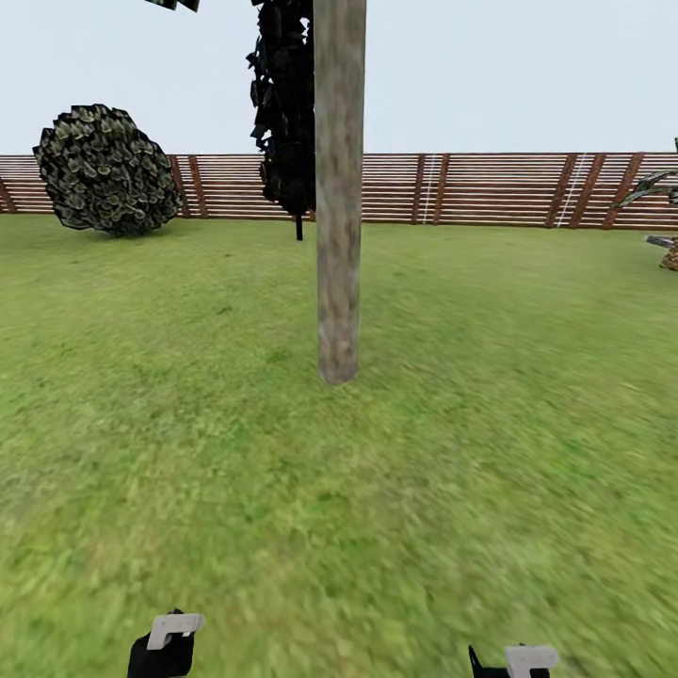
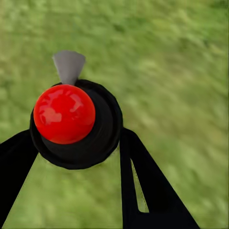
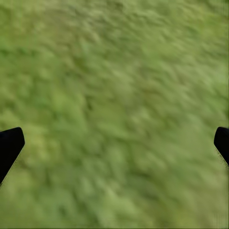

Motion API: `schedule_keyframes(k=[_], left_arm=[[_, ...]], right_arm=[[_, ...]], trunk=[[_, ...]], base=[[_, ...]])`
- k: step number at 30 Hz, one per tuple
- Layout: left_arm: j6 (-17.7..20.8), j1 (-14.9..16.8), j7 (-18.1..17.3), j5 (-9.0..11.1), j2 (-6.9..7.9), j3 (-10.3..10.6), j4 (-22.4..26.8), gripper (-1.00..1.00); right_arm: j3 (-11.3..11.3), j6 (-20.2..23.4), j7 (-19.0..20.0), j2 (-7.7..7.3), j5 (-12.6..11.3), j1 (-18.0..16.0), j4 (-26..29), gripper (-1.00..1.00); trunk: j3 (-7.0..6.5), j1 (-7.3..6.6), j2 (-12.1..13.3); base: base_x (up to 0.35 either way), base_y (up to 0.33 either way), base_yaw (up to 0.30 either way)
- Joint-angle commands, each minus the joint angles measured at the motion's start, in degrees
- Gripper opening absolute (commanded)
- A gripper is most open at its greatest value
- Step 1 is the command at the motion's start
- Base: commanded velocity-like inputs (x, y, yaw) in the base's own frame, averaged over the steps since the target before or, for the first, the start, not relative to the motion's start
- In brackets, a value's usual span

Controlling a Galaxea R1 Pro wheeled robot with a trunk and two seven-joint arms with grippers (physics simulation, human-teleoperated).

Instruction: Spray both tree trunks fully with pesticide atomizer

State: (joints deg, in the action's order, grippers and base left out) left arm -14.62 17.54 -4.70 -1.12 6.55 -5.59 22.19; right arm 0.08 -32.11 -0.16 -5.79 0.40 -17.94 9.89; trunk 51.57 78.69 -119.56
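Observation:
One tree trunk, pole-like and beige-grey, rises from the garden lawn straight ahead of me. Its crown is cut off by the top of the head view. The pesticide atomizer has a glossy red ball cap, a round black body and a grey nozzle. My left gripper is shut on it, with a black finger on each side, above grass. That gripper sits at the head view's lower edge. My right gripper hangs open over bare grass, and also appears in the head view. The floor is grass.
A brown slat fence closes the lawn at the back. A round dark-green bush stands far left, a near-black conifer just behind the trunk, and a palm at the right edge. Grass lies between me and the trunk.

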Motion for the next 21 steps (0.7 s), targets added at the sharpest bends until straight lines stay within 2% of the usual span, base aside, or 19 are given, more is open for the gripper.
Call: schedule_keyframes(k=[1, 21], left_arm=[[-0.1, 0.0, -0.5, -0.1, -0.04, -0.5, 0.0, -1.00], [-0.1, 0.0, -0.5, -0.1, -0.04, -0.5, 0.0, -1.00]], right_arm=[[0.0, -0.2, 0.0, -0.01, 0.0, 0.0, 0.0, 1.00], [0.0, -0.2, 0.1, -0.01, 0.0, 0.0, 0.0, 1.00]], trunk=[[0.05, 0.03, 0.0], [0.05, 0.03, 0.0]], base=[[0.338, 0.000, 0.000], [0.338, 0.000, 0.000]])
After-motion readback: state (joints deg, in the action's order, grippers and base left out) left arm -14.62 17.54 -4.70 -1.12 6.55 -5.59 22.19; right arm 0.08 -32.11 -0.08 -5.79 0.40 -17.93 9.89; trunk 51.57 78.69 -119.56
